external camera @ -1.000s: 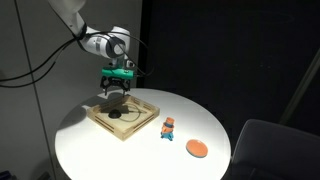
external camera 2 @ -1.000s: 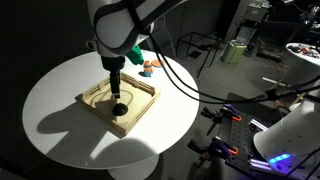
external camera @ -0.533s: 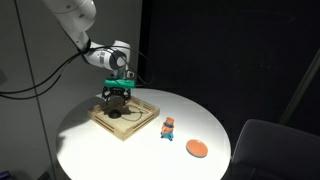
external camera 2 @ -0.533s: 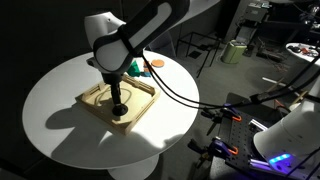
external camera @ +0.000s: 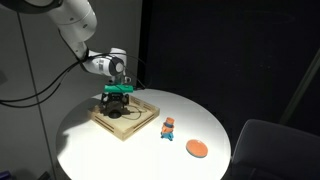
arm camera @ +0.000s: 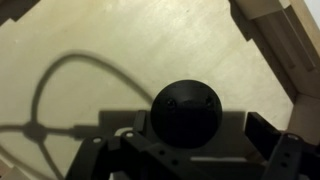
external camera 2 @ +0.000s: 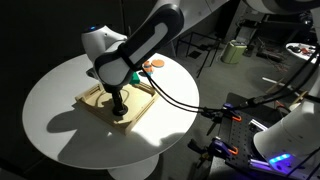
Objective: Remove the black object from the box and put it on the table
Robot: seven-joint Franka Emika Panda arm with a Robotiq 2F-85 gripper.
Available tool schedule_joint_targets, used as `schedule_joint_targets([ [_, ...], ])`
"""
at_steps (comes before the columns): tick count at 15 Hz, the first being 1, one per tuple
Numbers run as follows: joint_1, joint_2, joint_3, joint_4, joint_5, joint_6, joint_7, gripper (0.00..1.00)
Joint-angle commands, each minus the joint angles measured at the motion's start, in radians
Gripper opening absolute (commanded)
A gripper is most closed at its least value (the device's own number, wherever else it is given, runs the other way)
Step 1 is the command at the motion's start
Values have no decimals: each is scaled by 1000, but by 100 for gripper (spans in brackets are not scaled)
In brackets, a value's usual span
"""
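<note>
The black object (arm camera: 187, 110) is a roundish black lump lying on the floor of the light wooden box (arm camera: 285, 50), near one raised rim. My gripper (arm camera: 197, 128) is down in the box with one finger on each side of the object. It is open, and a gap shows beside the right finger. In both exterior views the gripper (external camera: 116, 108) (external camera 2: 118, 107) reaches into the box (external camera: 137, 129) (external camera 2: 93, 104) on the round white table (external camera: 100, 150) (external camera 2: 50, 100). There the object still shows at the fingertips.
An orange disc (external camera: 197, 149) (external camera 2: 156, 64) and a small orange-and-blue toy (external camera: 169, 127) lie on the table outside the box. A dark chair (external camera: 270, 145) stands by the table edge. Equipment and cables (external camera 2: 250, 120) lie beyond the table.
The arm has come down and the gripper has sunk lower into the box, down around the black object. The box and the other items have not moved.
</note>
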State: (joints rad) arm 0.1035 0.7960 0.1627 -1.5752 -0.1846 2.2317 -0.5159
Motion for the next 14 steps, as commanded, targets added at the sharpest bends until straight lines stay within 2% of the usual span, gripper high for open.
schedule_joint_targets([
  [1,11,21,-5,44,-34,-33,-15,100],
  [14,1,24,4,4,-40,33,-26,100],
])
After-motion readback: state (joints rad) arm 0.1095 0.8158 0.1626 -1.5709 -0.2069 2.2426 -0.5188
